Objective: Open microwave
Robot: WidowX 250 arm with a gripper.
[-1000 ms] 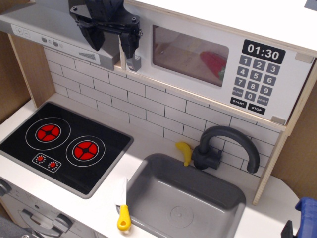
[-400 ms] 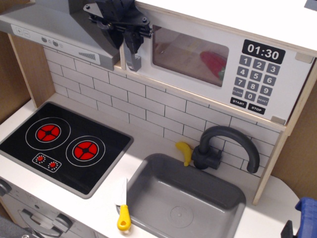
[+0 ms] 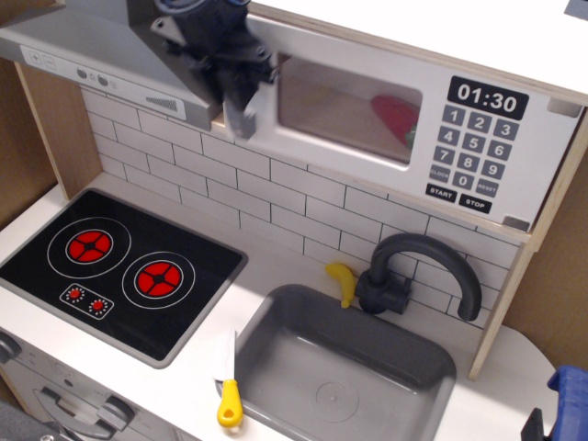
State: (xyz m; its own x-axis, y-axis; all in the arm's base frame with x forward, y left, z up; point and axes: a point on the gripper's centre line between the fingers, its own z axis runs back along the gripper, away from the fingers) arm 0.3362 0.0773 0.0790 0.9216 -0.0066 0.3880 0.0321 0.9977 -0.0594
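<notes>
Single view, from above and in front of the toy kitchen.

- Microwave [image 3: 386,110]: mounted upper right, under a white top shelf, above the white tiled backsplash [image 3: 276,197]. White door with clear window [image 3: 349,110]; red item [image 3: 397,118] visible behind the window, identity unclear. Black keypad [image 3: 473,147] at right, clock digits reading 01:30. Door's left edge blurred and apparently standing slightly proud of the cabinet.
- Grey vertical handle [image 3: 241,115]: at the door's left edge, blurred, mostly covered by the gripper.
- Gripper [image 3: 230,83]: black, entering from the top edge, positioned at the handle. Fingers on either side of the handle, apparently clamped on it; contact blurred, so not fully confirmed.
- Grey range hood [image 3: 101,64]: upper left, just beside the gripper, with small buttons on its front face.
- Black hob [image 3: 119,266]: lower left on the white counter, two red burners, two small red dials.
- Grey sink [image 3: 340,367]: lower centre, sunk in the counter.
- Dark grey tap [image 3: 418,271]: behind the sink, spout curving right.
- Yellow banana-shaped item [image 3: 343,280]: just left of the tap base, at the sink's rear rim.
- Knife with yellow handle [image 3: 227,381]: lying at the sink's left front edge, white blade pointing away.
- Blue object [image 3: 568,395]: at the lower right corner, cut off by the frame.
</notes>
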